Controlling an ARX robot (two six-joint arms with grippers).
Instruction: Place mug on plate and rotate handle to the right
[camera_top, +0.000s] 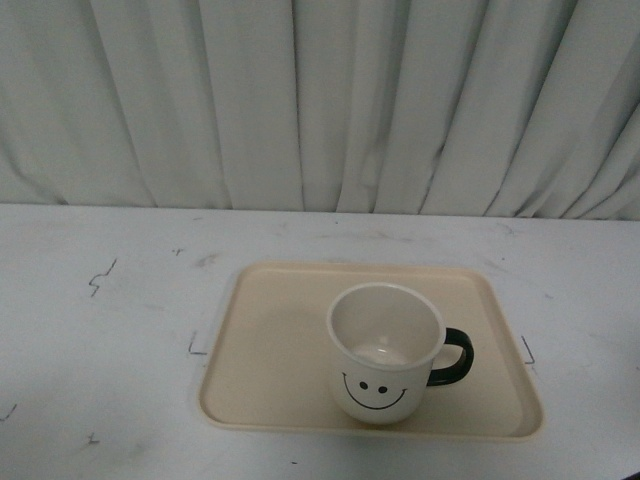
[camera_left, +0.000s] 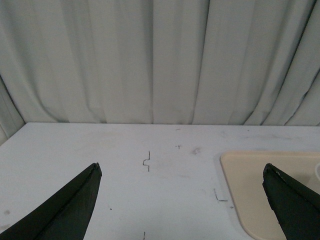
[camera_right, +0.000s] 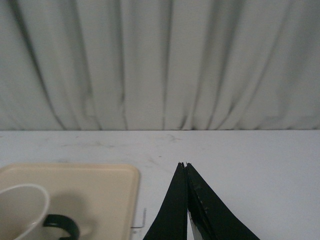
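Mug (camera_top: 385, 352) stands upright on the plate (camera_top: 270, 350), in the plate's right half and toward its near rim, as you see it from the front. Its smiley face looks straight at the front camera, and the handle (camera_top: 452, 358) sticks out to the right. You can look down into the mug and see its pale inside.

Your plate lies flat on the white table (camera_top: 100, 330), with the grey curtain (camera_top: 300, 100) hanging behind. Small dark marks sit on the table just off the plate's left and right edges.

Only a tiny dark tip of your right gripper shows in the front view, at the bottom right corner. In the left wrist view your left gripper (camera_left: 182, 200) is spread wide, its two dark fingers far apart with bare table between them and a corner of the plate (camera_left: 250, 185) near one finger. In the right wrist view your right gripper (camera_right: 186, 167) has its fingers pressed together to a point, pinching nothing, over the table beside the plate (camera_right: 100, 185). There the mug (camera_right: 22, 210) and handle (camera_right: 62, 223) show, well clear of the gripper.
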